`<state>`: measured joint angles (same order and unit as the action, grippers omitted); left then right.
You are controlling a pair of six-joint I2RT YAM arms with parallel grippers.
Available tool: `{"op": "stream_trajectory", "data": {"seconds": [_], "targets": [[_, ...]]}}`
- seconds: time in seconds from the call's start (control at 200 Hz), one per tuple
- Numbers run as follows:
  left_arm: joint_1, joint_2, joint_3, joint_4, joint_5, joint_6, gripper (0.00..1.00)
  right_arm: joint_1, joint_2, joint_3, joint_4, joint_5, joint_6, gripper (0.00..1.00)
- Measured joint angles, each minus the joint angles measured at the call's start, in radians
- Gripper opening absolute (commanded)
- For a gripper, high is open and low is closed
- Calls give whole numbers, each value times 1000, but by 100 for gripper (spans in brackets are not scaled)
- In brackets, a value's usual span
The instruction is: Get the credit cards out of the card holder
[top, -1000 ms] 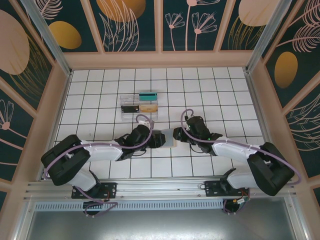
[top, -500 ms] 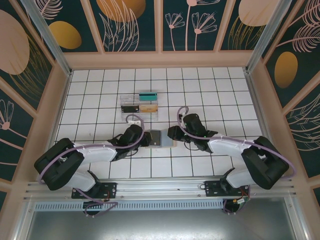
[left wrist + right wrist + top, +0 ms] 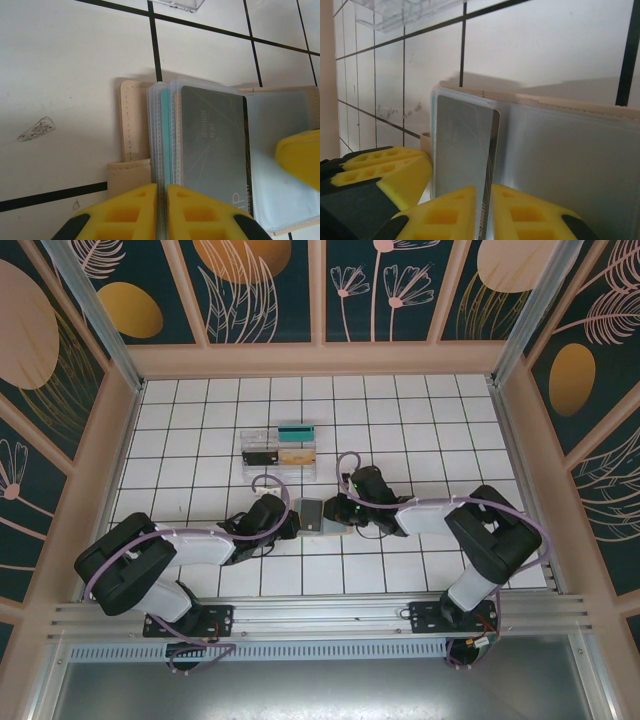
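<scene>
Open card holder (image 3: 134,120), pinched both sides.
Left claw (image 3: 161,212), right claw (image 3: 486,215) clamp its sleeves; cards (image 3: 212,145) not out.

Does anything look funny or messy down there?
Nothing is spilled or broken. The card holder lies open with its clear sleeves spread flat, pinched by the left pincer and the right pincer. A small scuff sits beside it.

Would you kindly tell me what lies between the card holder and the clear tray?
Bare white tile crossed by one black grout line separates the card holder from the clear tray, as the left wrist view shows.
</scene>
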<state>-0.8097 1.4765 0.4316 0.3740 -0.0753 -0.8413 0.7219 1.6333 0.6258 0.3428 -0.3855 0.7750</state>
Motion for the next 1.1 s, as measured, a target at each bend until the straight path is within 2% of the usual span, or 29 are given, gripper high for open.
{"op": "stream_trajectory", "data": {"seconds": [0.581, 1.101], "targets": [[0, 10, 5, 8, 14, -11, 10, 10, 77, 34, 21, -34, 17, 19], [0, 9, 14, -12, 14, -16, 9, 45, 42, 81, -124, 82, -10, 20]]}}
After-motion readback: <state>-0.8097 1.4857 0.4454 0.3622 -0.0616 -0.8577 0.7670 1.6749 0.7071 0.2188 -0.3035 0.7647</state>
